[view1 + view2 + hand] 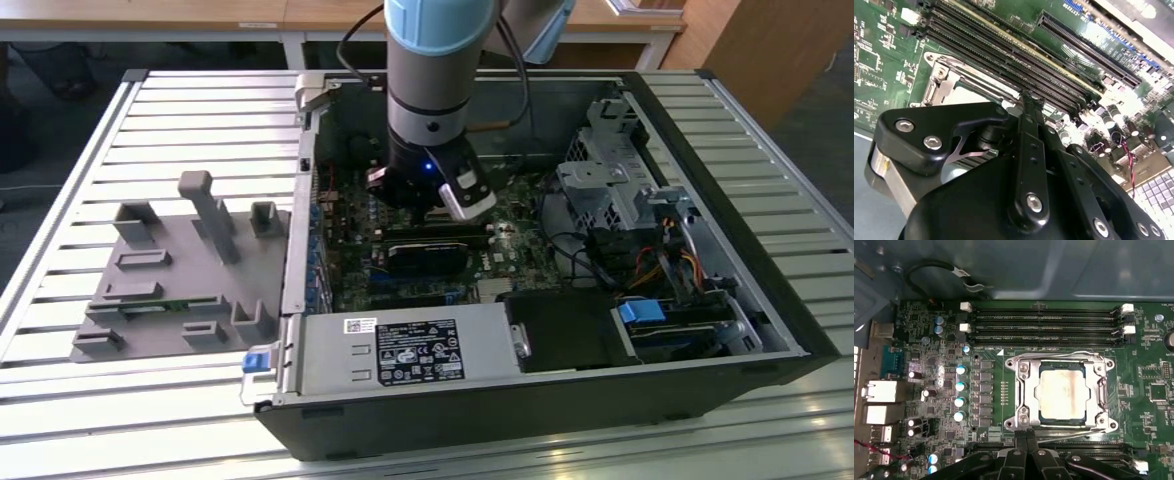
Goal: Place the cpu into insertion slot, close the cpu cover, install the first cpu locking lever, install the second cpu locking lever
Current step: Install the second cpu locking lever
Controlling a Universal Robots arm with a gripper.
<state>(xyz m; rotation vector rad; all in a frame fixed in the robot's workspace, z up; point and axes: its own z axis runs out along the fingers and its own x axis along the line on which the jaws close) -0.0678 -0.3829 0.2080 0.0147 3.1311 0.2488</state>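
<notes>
cpu [1061,391] seated under closed cpu cover [1026,390], beside hand [1026,437].

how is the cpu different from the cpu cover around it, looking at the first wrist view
The cpu is a solid, pale, matte square plate; the cpu cover is a shinier silver frame with an open square middle. The cpu is smaller and sits inside that opening; the cpu cover surrounds it, reaching out to the screwed corners. Both lie flat in the socket on the green motherboard.

exterior view high over open case [561,400], wrist views close on motherboard [944,370]
</notes>
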